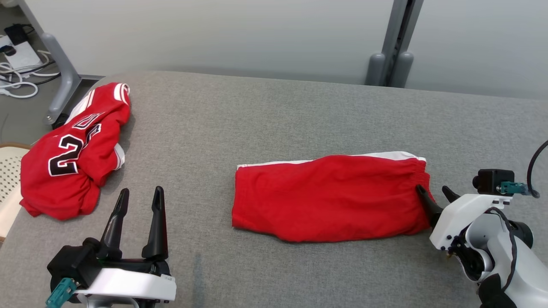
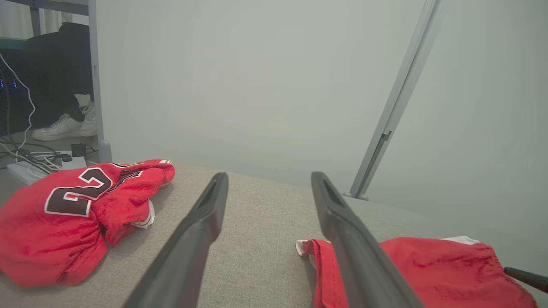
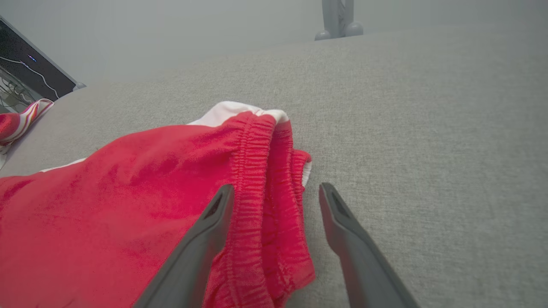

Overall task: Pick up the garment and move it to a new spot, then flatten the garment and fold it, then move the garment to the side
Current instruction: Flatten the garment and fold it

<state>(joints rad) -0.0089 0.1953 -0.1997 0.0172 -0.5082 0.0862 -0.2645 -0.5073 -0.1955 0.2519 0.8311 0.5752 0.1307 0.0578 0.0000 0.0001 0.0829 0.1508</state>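
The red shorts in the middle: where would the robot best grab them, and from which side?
Probably by the gathered waistband of the red shorts, coming from the robot's right. The folded layers stack into a thick edge there, and the open right gripper sits astride it.

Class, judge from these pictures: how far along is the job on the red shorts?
Done, it seems: the shorts lie flat and folded on the grey table. In hand: the right gripper, jaws open, straddles the waistband without gripping it; the left gripper hovers open, apart from the cloth. Left: probably moving the shorts aside.
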